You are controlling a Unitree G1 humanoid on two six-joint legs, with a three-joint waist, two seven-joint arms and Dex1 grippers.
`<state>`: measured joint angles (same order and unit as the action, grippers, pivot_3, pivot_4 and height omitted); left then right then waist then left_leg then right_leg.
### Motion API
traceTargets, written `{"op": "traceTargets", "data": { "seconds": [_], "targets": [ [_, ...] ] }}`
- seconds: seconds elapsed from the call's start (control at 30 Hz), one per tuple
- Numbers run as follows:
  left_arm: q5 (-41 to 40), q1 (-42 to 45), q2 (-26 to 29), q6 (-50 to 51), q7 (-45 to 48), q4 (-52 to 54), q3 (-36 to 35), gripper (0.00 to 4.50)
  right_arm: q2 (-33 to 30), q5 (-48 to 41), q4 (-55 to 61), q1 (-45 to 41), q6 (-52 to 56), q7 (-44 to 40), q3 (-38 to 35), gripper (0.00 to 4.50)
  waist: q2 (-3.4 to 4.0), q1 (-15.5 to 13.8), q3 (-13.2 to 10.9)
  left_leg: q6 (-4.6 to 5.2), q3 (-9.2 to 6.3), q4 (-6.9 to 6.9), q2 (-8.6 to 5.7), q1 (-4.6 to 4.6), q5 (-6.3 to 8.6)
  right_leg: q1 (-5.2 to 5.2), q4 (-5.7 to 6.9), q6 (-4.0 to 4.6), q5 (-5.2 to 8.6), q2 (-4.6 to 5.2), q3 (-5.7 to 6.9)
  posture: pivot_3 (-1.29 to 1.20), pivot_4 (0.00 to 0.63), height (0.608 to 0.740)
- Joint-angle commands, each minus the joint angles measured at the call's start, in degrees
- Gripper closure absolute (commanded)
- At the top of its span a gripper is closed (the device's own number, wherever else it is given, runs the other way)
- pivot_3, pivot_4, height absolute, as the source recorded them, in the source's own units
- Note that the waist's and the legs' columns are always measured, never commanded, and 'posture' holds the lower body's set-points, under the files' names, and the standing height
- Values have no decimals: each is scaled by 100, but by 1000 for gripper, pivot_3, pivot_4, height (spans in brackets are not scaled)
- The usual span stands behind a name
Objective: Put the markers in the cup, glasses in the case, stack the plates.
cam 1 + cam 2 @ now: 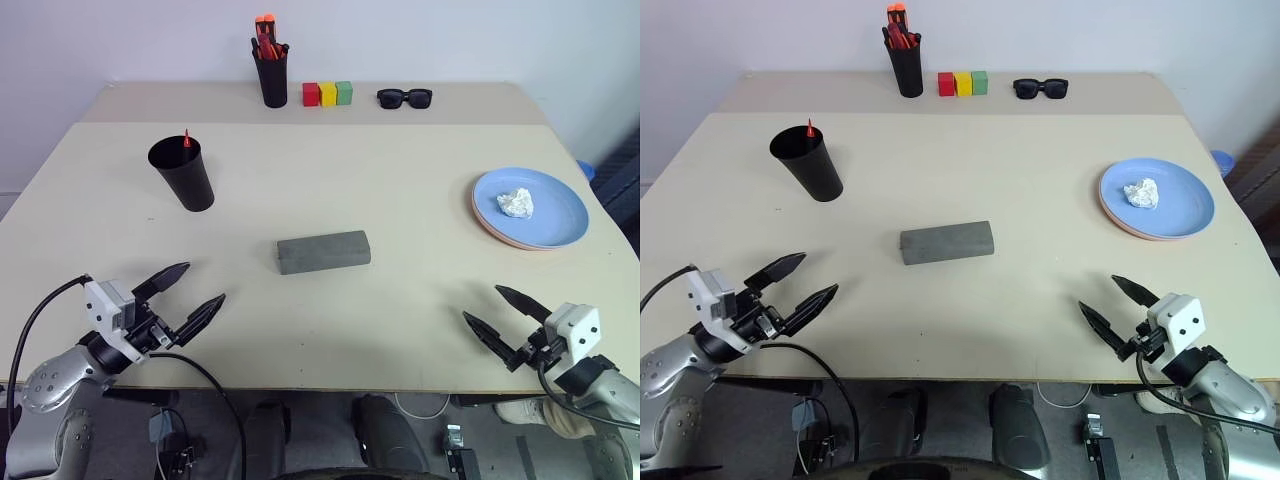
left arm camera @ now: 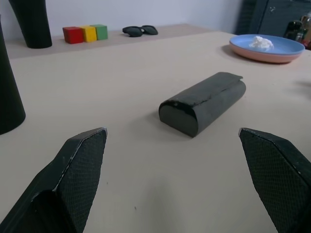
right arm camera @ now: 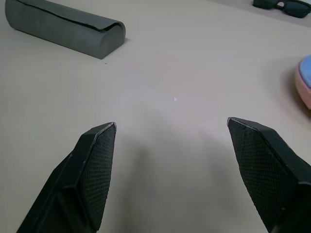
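Note:
The black cup (image 1: 182, 173) stands upright at the table's left, and the red tip of a marker (image 1: 186, 138) pokes above its rim. In the table's middle lies the grey case (image 1: 323, 251), shut. The glasses are at the far edge. On the right the light blue plate (image 1: 545, 205) rests on the pink plate (image 1: 497, 236), whose rim shows beneath. A white crumpled lump (image 1: 516, 203) lies on the blue plate. My left gripper (image 1: 203, 283) hovers open and empty at the near left edge. At the near right edge my right gripper (image 1: 482, 303) is open and empty too.
Along the far edge stand a black pen holder (image 1: 272, 72) with orange-red pens, three blocks (image 1: 328, 94) in red, yellow and green, and black sunglasses (image 1: 404, 97). The table's front edge (image 1: 330, 388) runs just under both grippers.

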<state>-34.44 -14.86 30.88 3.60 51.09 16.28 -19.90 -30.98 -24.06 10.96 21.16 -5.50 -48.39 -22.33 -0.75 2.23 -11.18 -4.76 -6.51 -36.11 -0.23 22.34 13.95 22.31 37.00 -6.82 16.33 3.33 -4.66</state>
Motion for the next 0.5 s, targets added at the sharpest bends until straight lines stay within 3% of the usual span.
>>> {"op": "traceTargets", "data": {
  "seconds": [0.03,0.5],
  "targets": [
    [-90,32,68,103,-43,209,-65,0,-3,-154,3,70,-160,-64,-201,776,0,1,0,0,0,0,0,0,0,0,0,0,0,0,0,0,150,740],
    [45,-329,-7,-95,166,106,-67,0,10,-316,-262,105,-289,-183,-325,776,0,8,0,0,1,3,0,1,0,1,-4,2,1,1,0,0,150,740]
  ]
}}
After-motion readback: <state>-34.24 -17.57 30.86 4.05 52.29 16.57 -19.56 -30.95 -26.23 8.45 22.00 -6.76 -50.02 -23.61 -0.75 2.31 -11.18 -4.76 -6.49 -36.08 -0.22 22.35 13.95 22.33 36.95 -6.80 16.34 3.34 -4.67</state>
